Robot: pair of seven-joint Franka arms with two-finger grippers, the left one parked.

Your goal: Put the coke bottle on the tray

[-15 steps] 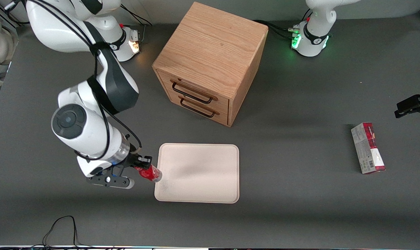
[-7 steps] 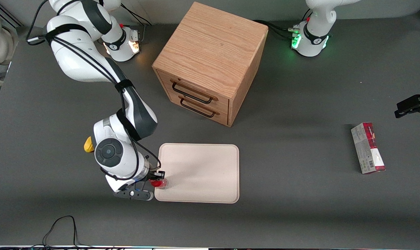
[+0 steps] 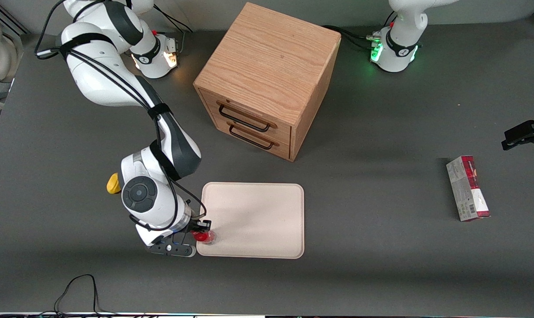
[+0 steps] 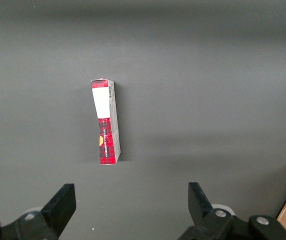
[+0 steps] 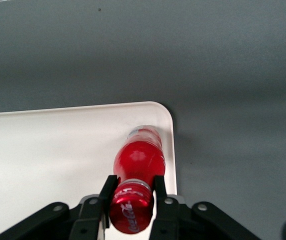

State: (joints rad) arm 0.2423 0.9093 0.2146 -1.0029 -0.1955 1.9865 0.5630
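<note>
Front view looks steeply down on the table; both wrist views look down close.

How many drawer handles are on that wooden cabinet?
2: both dark loop handles are on the oak drawer cabinet, upper handle above lower handle. The gripper holds the small red coke bottle over the cream rectangular tray.

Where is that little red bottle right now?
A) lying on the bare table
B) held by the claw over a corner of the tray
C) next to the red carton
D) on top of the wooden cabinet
B: the gripper clamps the coke bottle near its cap, over the tray corner.
</note>
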